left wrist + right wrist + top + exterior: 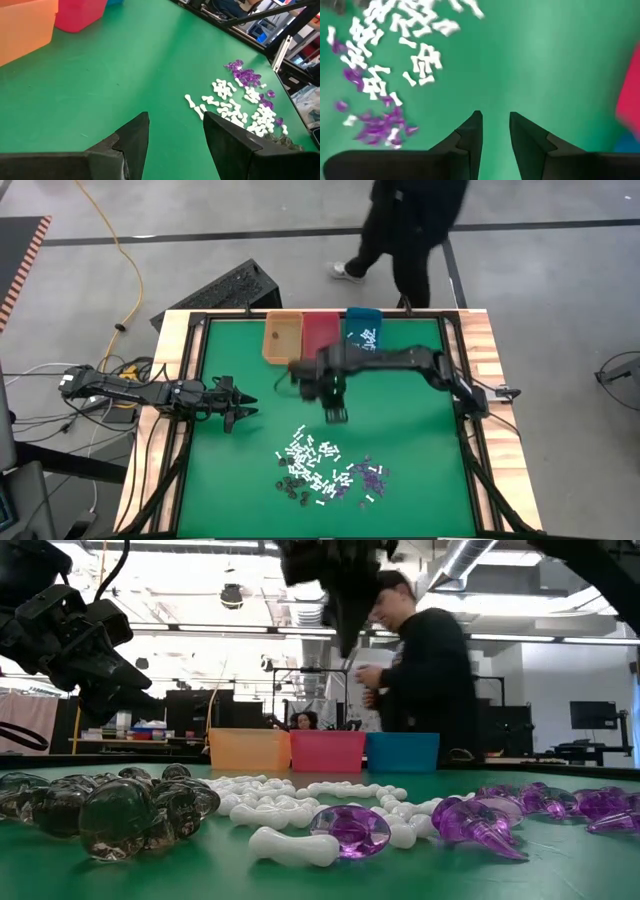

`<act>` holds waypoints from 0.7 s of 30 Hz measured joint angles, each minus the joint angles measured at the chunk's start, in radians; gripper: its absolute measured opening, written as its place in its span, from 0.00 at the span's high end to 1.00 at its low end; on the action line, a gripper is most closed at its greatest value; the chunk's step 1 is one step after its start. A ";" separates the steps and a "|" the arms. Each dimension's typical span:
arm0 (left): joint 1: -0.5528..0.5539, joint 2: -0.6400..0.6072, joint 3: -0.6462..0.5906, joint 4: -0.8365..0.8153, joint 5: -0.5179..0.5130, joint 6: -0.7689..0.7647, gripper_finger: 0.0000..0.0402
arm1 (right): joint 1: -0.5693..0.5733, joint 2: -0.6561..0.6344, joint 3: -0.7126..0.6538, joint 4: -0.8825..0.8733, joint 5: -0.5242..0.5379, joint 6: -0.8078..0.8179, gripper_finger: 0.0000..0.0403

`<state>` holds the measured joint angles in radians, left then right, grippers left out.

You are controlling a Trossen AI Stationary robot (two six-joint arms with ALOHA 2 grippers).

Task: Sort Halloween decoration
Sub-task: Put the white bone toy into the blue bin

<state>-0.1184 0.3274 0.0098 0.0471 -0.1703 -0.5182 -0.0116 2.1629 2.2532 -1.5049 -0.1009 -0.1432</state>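
Note:
The Halloween decoration is a heap of tiny white bone sticks, purple bits and dark bits lying on the green mat near the near edge; close up in the low view, also in the left wrist view and right wrist view. My right gripper hangs over the mat between the bins and the heap, fingers pointing down, open and empty. My left gripper hovers at the mat's left side, open and empty.
Orange bin, pink bin and teal bin stand in a row at the mat's far edge; the teal one holds white pieces. A person walks beyond the table. Bare mat lies between bins and heap.

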 joint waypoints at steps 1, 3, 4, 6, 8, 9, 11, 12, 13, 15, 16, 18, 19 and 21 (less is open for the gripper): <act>0.000 0.000 0.000 0.000 0.000 0.000 0.55 | 0.028 0.001 0.000 0.034 0.020 -0.029 0.68; 0.000 0.000 0.000 0.000 0.000 0.000 0.55 | 0.066 0.001 0.000 0.125 0.032 -0.077 0.68; 0.000 0.000 0.000 0.000 0.000 -0.001 0.55 | 0.079 0.001 0.000 0.169 0.033 -0.095 0.68; 0.000 0.000 0.000 0.000 -0.001 -0.001 0.55 | 0.094 0.001 0.000 0.251 0.024 -0.122 0.68; 0.000 0.000 0.000 0.000 -0.001 -0.001 0.55 | 0.098 0.001 0.000 0.305 0.001 -0.137 0.68; 0.000 0.000 0.000 0.000 -0.001 -0.001 0.55 | 0.098 0.001 0.000 0.320 -0.018 -0.149 0.68; 0.000 0.000 0.000 0.000 -0.001 -0.002 0.55 | 0.094 0.008 0.001 0.337 -0.031 -0.167 0.68; 0.000 0.000 0.000 0.000 -0.001 -0.002 0.55 | 0.091 0.022 0.002 0.353 -0.034 -0.176 0.68; 0.000 0.000 0.000 0.000 -0.001 -0.001 0.55 | 0.087 0.029 0.003 0.359 -0.042 -0.182 0.68; 0.000 0.000 0.000 0.000 -0.001 0.002 0.55 | 0.086 0.062 0.000 0.356 -0.071 -0.194 0.68; 0.000 0.000 0.000 0.000 -0.001 0.006 0.55 | 0.086 0.085 0.000 0.370 -0.087 -0.202 0.68; 0.000 0.000 0.000 0.001 -0.002 0.012 0.55 | 0.095 0.119 0.000 0.369 -0.092 -0.230 0.68; 0.000 0.001 0.000 0.001 -0.001 0.013 0.55 | 0.098 0.144 0.000 0.364 -0.093 -0.247 0.68; 0.000 -0.001 0.000 -0.002 0.004 0.013 0.55 | 0.100 0.174 0.000 0.361 -0.093 -0.274 0.68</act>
<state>-0.1181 0.3268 0.0101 0.0452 -0.1668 -0.5057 0.0883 2.3367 2.2531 -1.1438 -0.1937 -0.4168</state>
